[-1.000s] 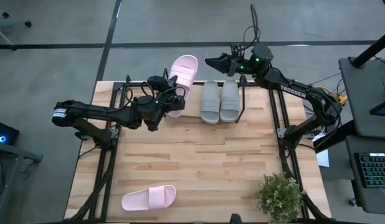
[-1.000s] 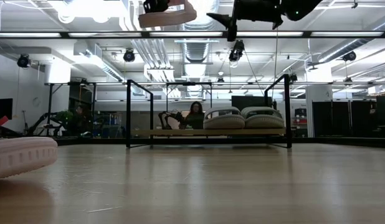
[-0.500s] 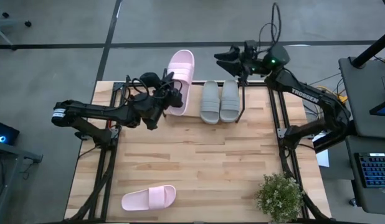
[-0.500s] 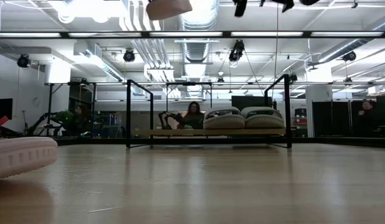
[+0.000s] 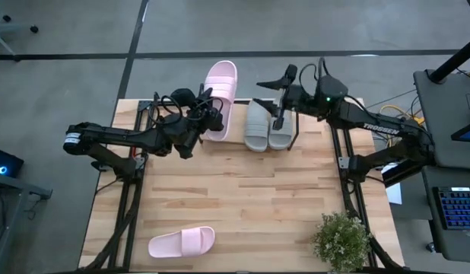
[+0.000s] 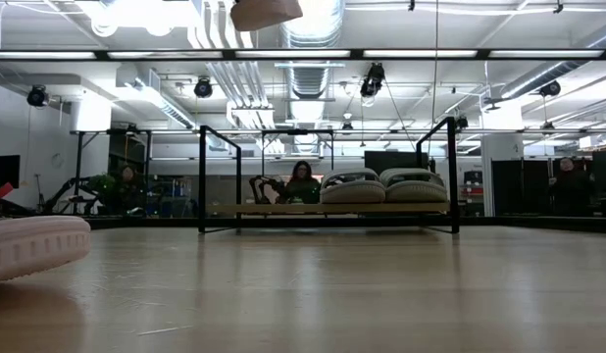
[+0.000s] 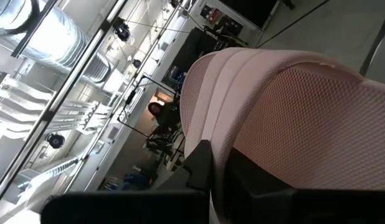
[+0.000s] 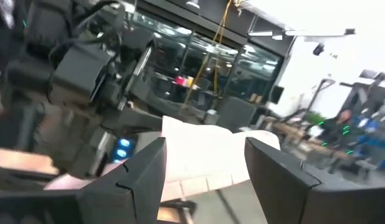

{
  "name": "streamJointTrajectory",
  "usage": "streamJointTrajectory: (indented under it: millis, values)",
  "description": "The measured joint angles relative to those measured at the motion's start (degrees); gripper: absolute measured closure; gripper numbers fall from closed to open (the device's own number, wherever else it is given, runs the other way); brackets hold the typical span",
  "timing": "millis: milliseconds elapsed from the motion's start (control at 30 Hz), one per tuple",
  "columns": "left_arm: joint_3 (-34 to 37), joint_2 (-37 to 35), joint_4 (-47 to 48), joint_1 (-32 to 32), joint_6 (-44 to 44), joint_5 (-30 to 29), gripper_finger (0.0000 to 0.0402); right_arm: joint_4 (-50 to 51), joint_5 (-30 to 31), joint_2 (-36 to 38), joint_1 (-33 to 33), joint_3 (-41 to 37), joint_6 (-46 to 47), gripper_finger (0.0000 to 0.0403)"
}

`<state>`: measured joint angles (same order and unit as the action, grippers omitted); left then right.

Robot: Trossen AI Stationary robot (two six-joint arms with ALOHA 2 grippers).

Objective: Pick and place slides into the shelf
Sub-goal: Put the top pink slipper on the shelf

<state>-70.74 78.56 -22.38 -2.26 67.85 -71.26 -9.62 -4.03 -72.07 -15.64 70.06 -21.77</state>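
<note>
Holding one pink slide [image 5: 220,99] up in the air, the left gripper [image 5: 209,122] has its two fingers squeezed shut on it near the back of the table [image 5: 242,205]. In the left wrist view the bumpy pink foam [image 7: 292,118] fills much of the right side of the picture, with a dark finger [image 7: 205,168] pressed against it. In the low view only a small pale bit of this slide [image 6: 267,12] peeks in at the very top, high above the shelf [image 6: 328,209]. The shelf stands at the far edge of the table, and its thin black posts [image 6: 202,176] rise at each end. The two grey slides [image 5: 268,124] sit side by side on the shelf, touching each other, toward its right end. In the low view they look like two round grey humps [image 6: 381,186] on the wood board. The right gripper [image 5: 278,90] hangs over the grey slides with its fingers spread apart and nothing between them. The other pink slide [image 5: 182,241] lies flat on the table at the near left, well apart from the shelf. A little green plant [image 5: 341,240] stands at the near right corner. Far behind the shelf, a person [image 6: 303,182] sits in the room.
</note>
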Motion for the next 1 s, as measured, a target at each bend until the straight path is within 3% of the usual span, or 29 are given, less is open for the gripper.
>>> streamJointTrajectory:
  millis: [167,400,467,567,700,800,1000]
  values:
    - [0.0,0.0,0.4,0.0,0.0,0.0,0.0401,0.2,2.7,-0.4,2.8,0.0,-7.6,0.0195]
    - [0.0,0.0,0.4,0.0,0.0,0.0,0.0401,0.1,3.8,-0.4,2.2,0.0,-3.9,0.0195]
    - [0.0,0.0,0.4,0.0,0.0,0.0,0.0401,-0.3,5.9,-0.4,0.9,0.0,3.7,0.0196]
    - [0.0,0.0,0.4,0.0,0.0,0.0,0.0401,-0.5,5.9,-0.8,-3.5,0.0,22.5,0.0201]
    - [0.0,0.0,0.4,0.0,0.3,0.0,0.0401,-0.5,-2.1,-1.3,-8.5,0.1,42.1,0.0208]
    - [0.0,0.0,0.4,0.0,0.4,0.0,0.0401,2.6,-7.5,-2.0,-8.5,0.1,48.6,0.0208]
    - [0.0,0.0,0.4,0.0,0.4,0.0,0.0401,4.5,-7.9,-5.0,-5.2,0.0,57.0,0.0209]
